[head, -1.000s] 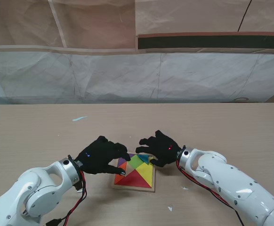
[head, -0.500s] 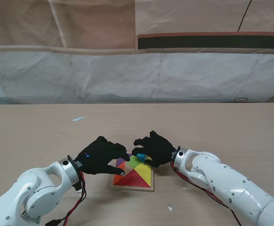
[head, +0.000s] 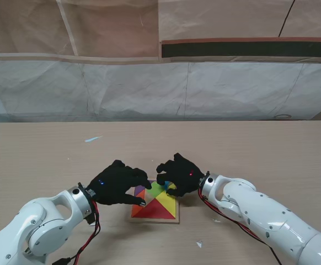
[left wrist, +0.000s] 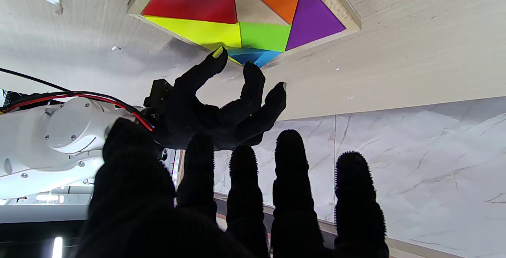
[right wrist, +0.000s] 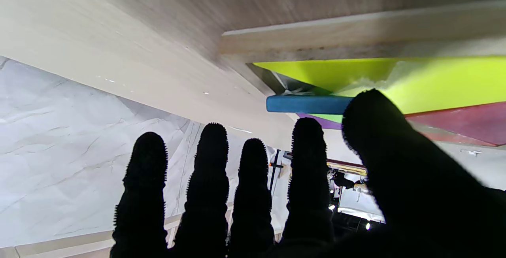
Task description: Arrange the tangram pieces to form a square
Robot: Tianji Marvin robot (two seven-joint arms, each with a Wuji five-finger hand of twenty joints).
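Two black-gloved hands are over the puzzle right now, one from each side. The shallow square wooden tray [head: 156,219] sits on the pale wood-grain bench [head: 50,154], near me and roughly centred, turned a bit off square. Inside I can see the red triangle [head: 159,210], the yellow triangle [head: 171,203], the green piece [head: 156,190], the purple triangle [head: 141,191] and the orange piece [head: 138,209], all lying flat in the tray with a bare patch of tray floor between red and orange in the left wrist view.

My left hand [head: 118,184] hovers over the tray's left side, fingers spread, holding nothing. My right hand [head: 178,174] is at the tray's far corner with fingers curled down onto the blue piece [head: 167,185], which is tilted up on edge rather than seated. Can't tell if it's actually gripping it or just touching it.

A light blue scrap [head: 92,139] lies on the bench well off to the far left.
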